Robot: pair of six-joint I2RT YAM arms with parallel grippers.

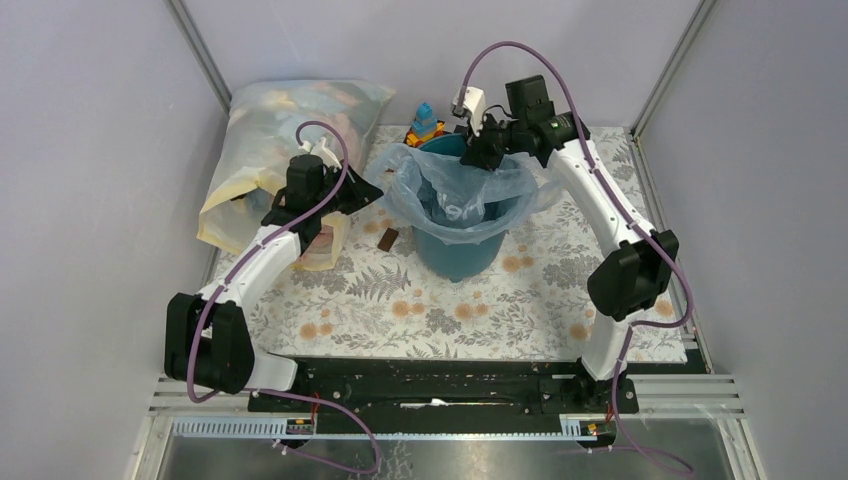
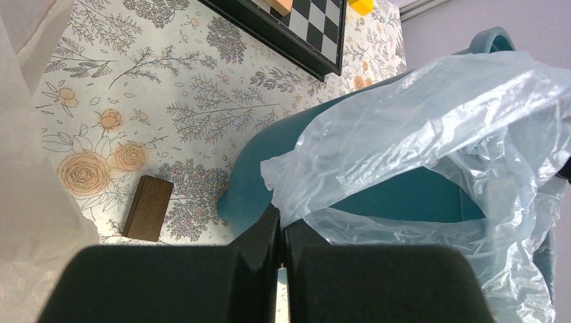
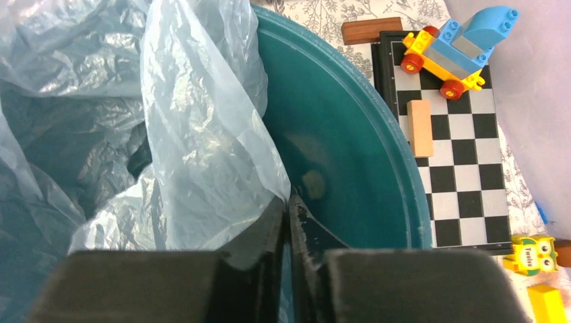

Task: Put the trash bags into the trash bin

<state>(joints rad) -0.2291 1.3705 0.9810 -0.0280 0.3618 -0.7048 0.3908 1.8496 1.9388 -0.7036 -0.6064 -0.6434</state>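
Note:
The pale blue trash bag (image 1: 455, 190) hangs in the mouth of the dark teal trash bin (image 1: 460, 250), its film spread over the rim on the left and front. My left gripper (image 1: 372, 190) is shut on the bag's left edge (image 2: 377, 128), just outside the bin's wall (image 2: 252, 182). My right gripper (image 1: 478, 152) is shut on the bag's far edge (image 3: 202, 155), over the bin's far rim, with the bin's inside (image 3: 337, 155) below it.
A large cloudy yellow-edged stuffed bag (image 1: 275, 150) lies at the back left. A small brown block (image 1: 388, 240) lies left of the bin. A chequered board (image 3: 458, 155) with a toy car (image 3: 454, 50) and wooden block stands behind the bin.

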